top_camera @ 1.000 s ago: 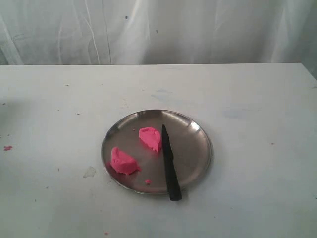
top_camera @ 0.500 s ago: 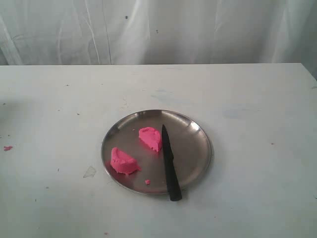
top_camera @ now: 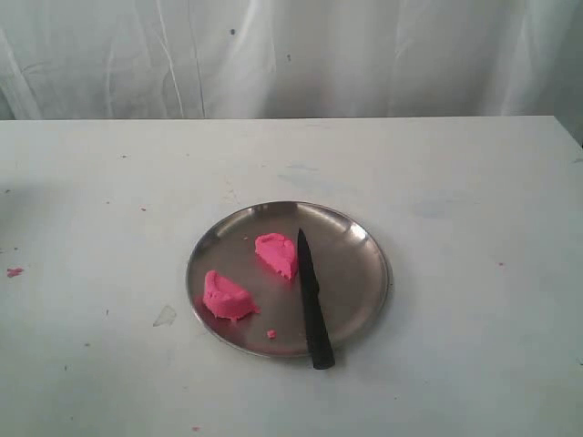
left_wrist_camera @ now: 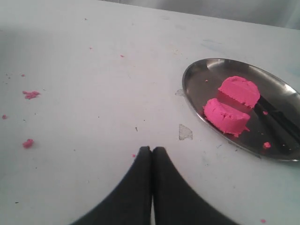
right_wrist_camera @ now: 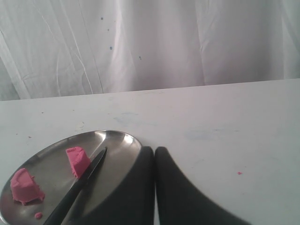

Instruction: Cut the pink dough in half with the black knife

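Nothing is seen to have moved since a second ago: plate, dough and knife lie exactly as they did.

At the far left of the white surface [top_camera: 474,182] a few pink crumbs [top_camera: 14,271] are scattered. The left jaws are pressed together with nothing between them and are held over bare surface, well apart from the plate. Further right, the steel plate [top_camera: 360,273] is set near the middle of the surface. The pink dough [top_camera: 226,297] is found in it as two separate halves: one by the plate's near-left rim, the other half [top_camera: 277,254] further in, toward the centre. A tiny pink bit [top_camera: 271,334] is left between them and the near rim. The black knife [top_camera: 311,300] is laid flat just beside the inner half, its tip pointed away and its handle end resting across the near rim. The right jaws are closed on nothing, near the plate's edge.
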Controlling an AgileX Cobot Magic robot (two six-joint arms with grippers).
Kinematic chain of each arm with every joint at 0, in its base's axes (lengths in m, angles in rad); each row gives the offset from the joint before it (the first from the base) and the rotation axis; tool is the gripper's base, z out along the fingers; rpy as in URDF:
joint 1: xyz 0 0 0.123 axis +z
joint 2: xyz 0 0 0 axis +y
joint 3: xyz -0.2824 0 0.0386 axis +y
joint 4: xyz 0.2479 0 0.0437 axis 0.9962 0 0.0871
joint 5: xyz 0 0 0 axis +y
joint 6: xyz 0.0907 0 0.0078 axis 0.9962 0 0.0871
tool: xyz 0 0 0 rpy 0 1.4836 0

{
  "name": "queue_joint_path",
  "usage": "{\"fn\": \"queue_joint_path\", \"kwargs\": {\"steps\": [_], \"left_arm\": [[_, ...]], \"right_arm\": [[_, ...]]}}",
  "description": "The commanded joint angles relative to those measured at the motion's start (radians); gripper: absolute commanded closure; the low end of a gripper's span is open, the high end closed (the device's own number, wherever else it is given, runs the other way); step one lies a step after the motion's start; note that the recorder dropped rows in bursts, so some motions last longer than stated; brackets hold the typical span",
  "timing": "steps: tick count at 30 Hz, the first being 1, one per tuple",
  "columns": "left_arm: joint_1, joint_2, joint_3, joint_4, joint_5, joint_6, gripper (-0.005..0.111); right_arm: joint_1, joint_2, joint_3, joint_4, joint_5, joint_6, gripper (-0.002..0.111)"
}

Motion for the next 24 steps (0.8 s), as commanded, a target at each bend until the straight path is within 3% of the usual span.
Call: {"fn": "queue_joint_path", "kwargs": {"steps": [1, 11, 24], "left_arm": [[0.027, -0.062, 0.018, -0.004, 0.000, -0.012, 0.107], [0.083, -0.087, 0.018, 0.019, 0.020, -0.010, 0.107], [0.099, -0.087, 0.018, 0.019, 0.020, 0.000, 0.107]], "right_arm": [[-0.004, -0.007, 0.005, 0.001, -0.009, 0.002, 0.108], [-0.004, -0.007, 0.005, 0.001, -0.009, 0.002, 0.108], [-0.004, -0.007, 0.005, 0.001, -0.009, 0.002, 0.108]]}}
